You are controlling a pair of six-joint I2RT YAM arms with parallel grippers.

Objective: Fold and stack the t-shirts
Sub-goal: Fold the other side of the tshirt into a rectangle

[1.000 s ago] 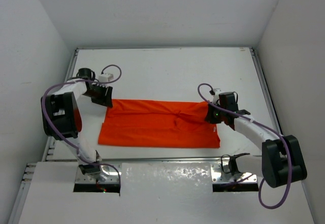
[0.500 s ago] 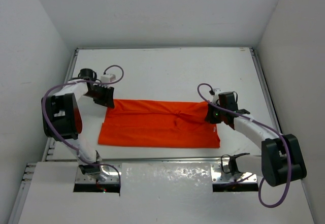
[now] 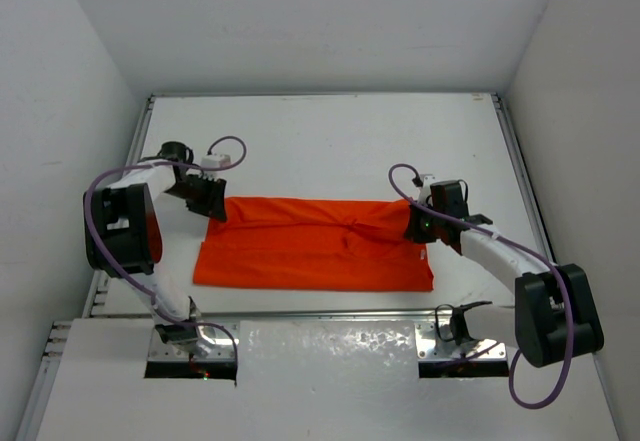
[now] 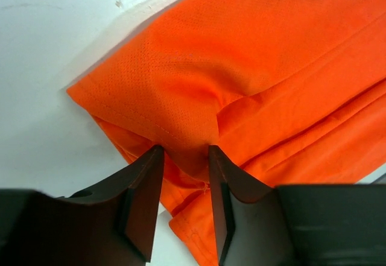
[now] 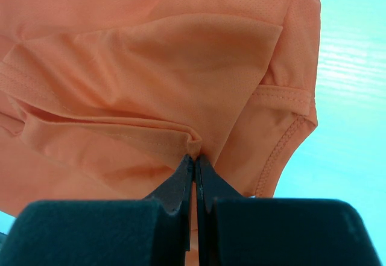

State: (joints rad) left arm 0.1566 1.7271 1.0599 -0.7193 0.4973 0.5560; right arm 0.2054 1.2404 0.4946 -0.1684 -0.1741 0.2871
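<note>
An orange-red t-shirt (image 3: pixel 315 246) lies flat on a white table (image 3: pixel 350 141) as a long band running left to right between two robot arms. The left gripper (image 3: pixel 212 208) sits at the shirt's far left corner. In its wrist view its fingers (image 4: pixel 145 196) stand a narrow gap apart with bunched cloth between them; whether they pinch it cannot be told. The right gripper (image 3: pixel 420 231) sits at the shirt's far right end, by a sleeve hem. Its fingertips (image 5: pixel 181 184) are pressed together, clamping a small raised fold of the fabric.
</note>
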